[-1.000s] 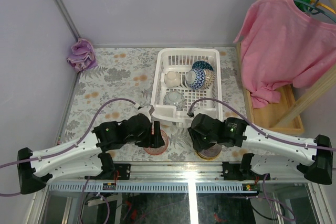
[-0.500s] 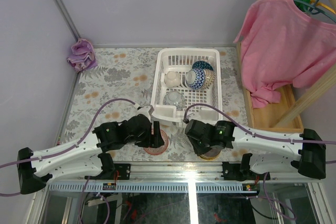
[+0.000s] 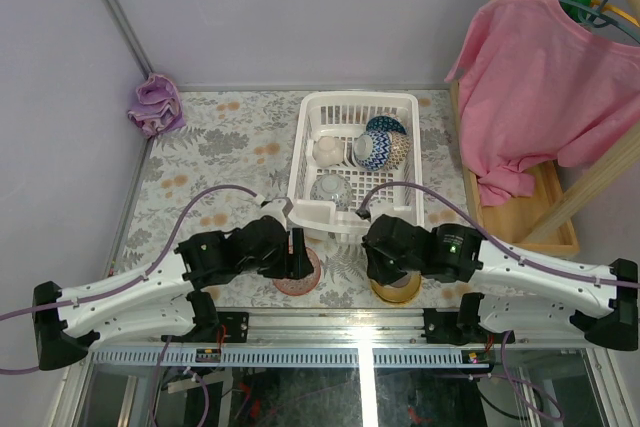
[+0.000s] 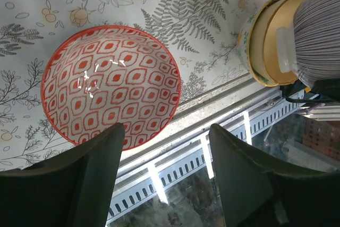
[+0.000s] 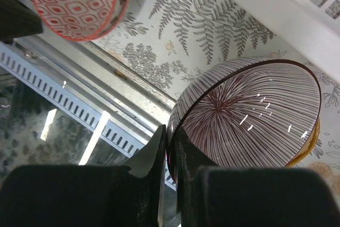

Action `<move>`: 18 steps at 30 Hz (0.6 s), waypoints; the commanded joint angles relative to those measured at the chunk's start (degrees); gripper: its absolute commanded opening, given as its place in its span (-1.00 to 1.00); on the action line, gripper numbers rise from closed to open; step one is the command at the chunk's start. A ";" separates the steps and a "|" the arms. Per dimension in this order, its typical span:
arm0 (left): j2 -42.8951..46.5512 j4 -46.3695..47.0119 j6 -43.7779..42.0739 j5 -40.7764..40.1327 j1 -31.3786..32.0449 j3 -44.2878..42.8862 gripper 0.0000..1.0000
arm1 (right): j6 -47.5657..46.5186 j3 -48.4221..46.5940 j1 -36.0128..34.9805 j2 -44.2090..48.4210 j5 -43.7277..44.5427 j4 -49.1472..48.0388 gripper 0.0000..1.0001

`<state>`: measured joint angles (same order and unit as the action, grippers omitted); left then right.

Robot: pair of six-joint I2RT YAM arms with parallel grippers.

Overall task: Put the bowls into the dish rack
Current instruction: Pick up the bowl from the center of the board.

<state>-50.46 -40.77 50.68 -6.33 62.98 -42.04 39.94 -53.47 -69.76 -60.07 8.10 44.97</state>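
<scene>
At the upper left of the top view a purple cloth lies bunched at the edge of the floral table. Lower down, the left gripper hangs over the pink-red patterned bowl. Its fingers are spread apart and clear of the rim, and the bowl stands upright on the table near the front edge.

In the upper centre is the white dish rack. It holds a whitish bowl, a second pale bowl nearer the front, and a blue-white netted bowl on its side.

Just right of the red bowl, the right gripper is pinched together on the near rim of a striped bowl, white with fine dark purple lines. That bowl tilts over the tan-yellow bowl, which stands on the table in front of the rack; whether the two touch cannot be told.

At the far right a pink shirt hangs from a hanger.
</scene>
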 commanded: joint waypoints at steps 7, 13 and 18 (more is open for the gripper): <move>-3.84 0.81 -4.90 -5.82 -0.05 -15.16 0.30 | -6.75 -24.32 0.41 1.77 8.28 -2.36 -1.00; -11.79 0.47 -12.57 -2.68 -8.13 -29.19 0.36 | -10.18 -26.05 21.31 -3.58 -10.11 -14.81 -1.00; -13.71 6.76 -15.01 12.36 -25.13 -28.06 0.34 | -1.19 -13.35 36.92 -6.53 -29.37 -39.54 -1.00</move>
<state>-62.87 -38.52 39.92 -4.51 47.90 -71.02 32.91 -74.91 -39.81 -63.79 -3.36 26.94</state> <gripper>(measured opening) 0.676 0.115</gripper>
